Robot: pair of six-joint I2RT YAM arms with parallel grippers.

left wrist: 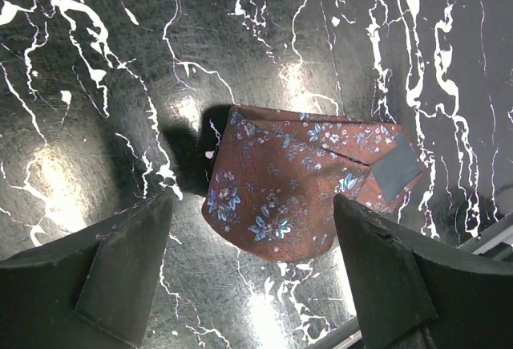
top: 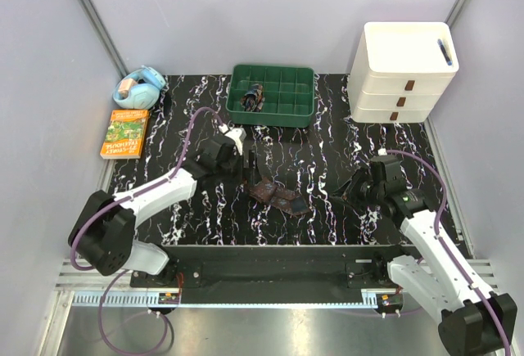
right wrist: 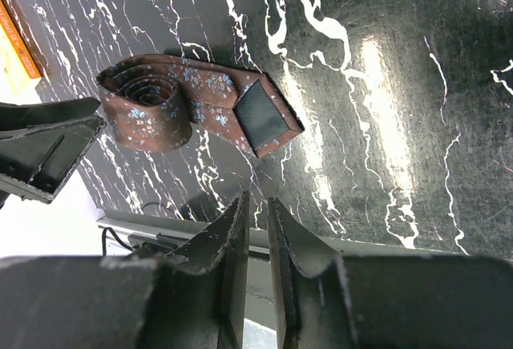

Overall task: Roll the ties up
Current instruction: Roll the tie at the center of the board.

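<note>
Below the left claw [left wrist: 252,204], on the black marbled worktop [left wrist: 96,84], lay the tie [left wrist: 288,180]. Its brown floral cloth showed between the two fingers [left wrist: 120,261], which stood wide apart and touched nothing. From the right claw [right wrist: 256,199] the tie lay ahead and to the left, well apart from the tips. One end was wound into a coil [right wrist: 148,108], and the other lay flat beside it with a dark lining patch [right wrist: 260,116] turned up. That claw was narrow, its jaws almost together with only a slit between them, and gripped nothing. From above, the tie sat between both claws, nearer the left one. Beyond the left claw a green tray [top: 273,119] held a dark bundle [top: 254,96] too small to make out.
</note>
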